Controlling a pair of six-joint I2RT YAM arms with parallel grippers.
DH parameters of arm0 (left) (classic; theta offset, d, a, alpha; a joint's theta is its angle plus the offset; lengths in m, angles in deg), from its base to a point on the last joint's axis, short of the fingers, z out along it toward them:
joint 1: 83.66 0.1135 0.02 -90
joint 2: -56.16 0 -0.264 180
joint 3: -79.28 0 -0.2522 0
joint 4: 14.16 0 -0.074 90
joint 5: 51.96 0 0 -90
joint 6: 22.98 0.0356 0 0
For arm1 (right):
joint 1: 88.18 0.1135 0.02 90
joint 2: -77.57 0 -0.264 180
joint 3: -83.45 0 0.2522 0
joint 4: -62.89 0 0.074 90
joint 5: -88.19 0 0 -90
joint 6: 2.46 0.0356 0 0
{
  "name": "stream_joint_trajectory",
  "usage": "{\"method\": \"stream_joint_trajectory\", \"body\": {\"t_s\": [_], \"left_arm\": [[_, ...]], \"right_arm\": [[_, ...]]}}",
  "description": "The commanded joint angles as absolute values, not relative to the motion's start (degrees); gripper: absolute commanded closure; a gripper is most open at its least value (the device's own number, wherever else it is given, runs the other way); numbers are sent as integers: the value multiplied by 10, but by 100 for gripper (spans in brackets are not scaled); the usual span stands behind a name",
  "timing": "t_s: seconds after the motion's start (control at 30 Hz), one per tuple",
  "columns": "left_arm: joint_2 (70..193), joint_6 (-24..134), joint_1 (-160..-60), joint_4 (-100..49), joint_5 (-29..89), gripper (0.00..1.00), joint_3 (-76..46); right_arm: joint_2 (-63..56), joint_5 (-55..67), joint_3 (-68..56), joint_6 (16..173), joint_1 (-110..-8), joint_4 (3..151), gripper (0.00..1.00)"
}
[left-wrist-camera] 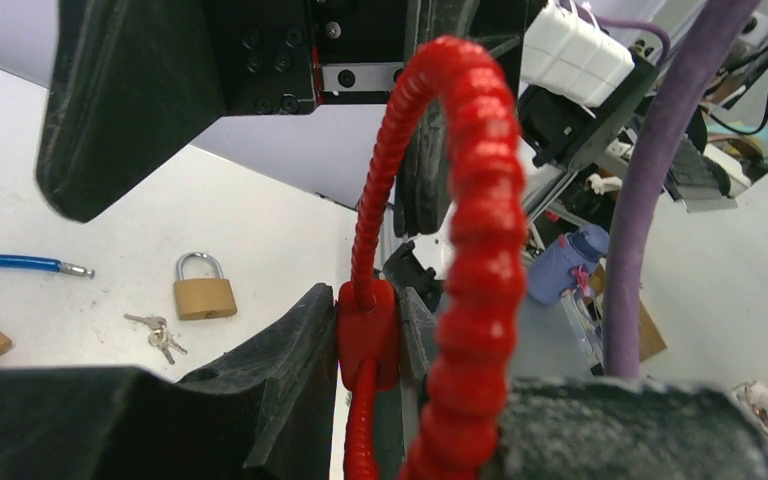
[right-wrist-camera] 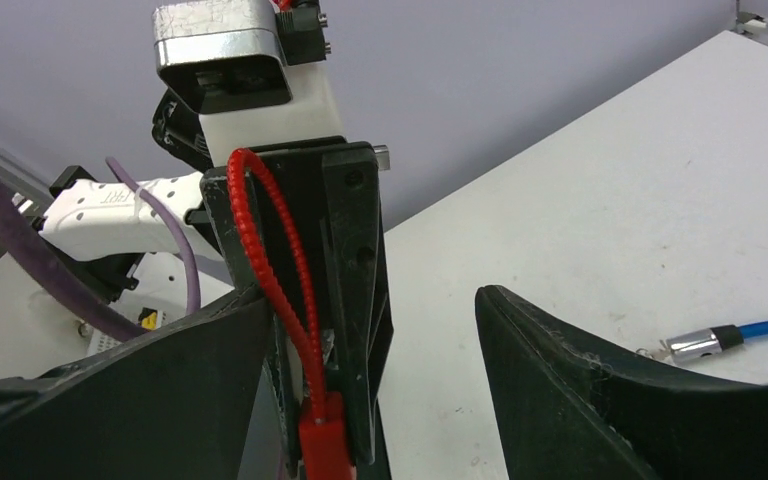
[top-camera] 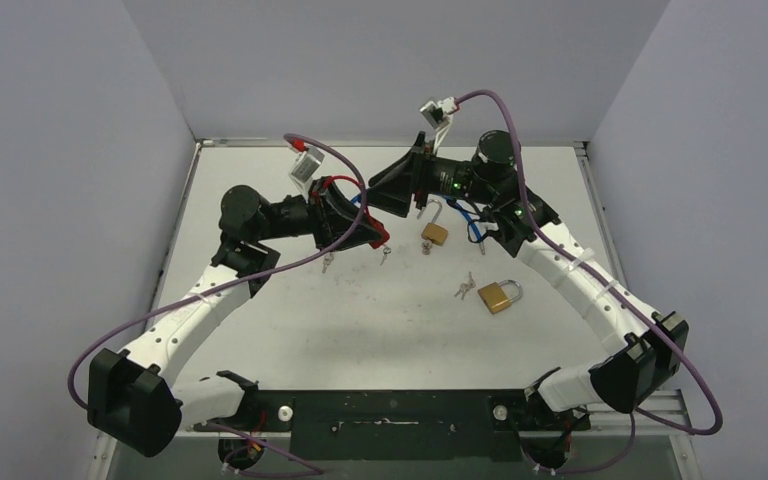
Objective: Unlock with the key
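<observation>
Clamps red cable lock [left-wrist-camera: 367, 340] by its body in left claw [top-camera: 374, 238], loop arching up. Aims right claw [top-camera: 392, 195] at it, released, jaws wide. Further right on worktop [top-camera: 360, 330]: open-shackle padlock [top-camera: 435, 234], blue cable [top-camera: 473, 228], key bunch [top-camera: 465, 289] just beside closed padlock [top-camera: 498, 297]. All well apart from worktop edges.

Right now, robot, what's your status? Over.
Left end effector clamped on red cable lock. Right end effector open, facing it, empty. Small metal keys on white table. Nothing blocking between them.
</observation>
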State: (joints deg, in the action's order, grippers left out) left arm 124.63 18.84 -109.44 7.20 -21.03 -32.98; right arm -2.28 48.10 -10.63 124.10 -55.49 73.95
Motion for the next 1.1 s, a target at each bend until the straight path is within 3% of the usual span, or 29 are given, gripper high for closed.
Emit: {"method": "stream_joint_trajectory", "body": {"t_s": [0.0,0.2,0.27,0.43,0.57,0.77,0.83,0.9,0.93,1.07], "left_arm": [[1249,225,-1092,80,-255,100,-303],[1251,232,-1092,73,-252,100,-305],[1252,232,-1092,70,-252,100,-304],[1249,234,-1092,64,-241,100,-306],[1246,234,-1092,64,-240,100,-305],[1249,196,-1091,87,-241,100,-301],[1253,162,-1091,117,-236,96,-295],[1252,129,-1090,150,-224,86,-295],[1250,114,-1090,166,-214,78,-303],[1232,71,-1083,211,-151,51,-338]], "right_arm": [[-31,455,-132,1237,-544,698,28],[-48,461,-138,1253,-539,657,48],[-52,464,-141,1253,-536,657,49],[-34,462,-115,1246,-535,629,30],[-22,447,-98,1242,-535,623,30],[-46,488,-114,1249,-524,624,55],[-55,499,-120,1277,-526,612,71],[-62,501,-130,1300,-531,608,93],[-61,495,-129,1311,-534,599,99],[-35,433,-112,1329,-544,560,100]]}}
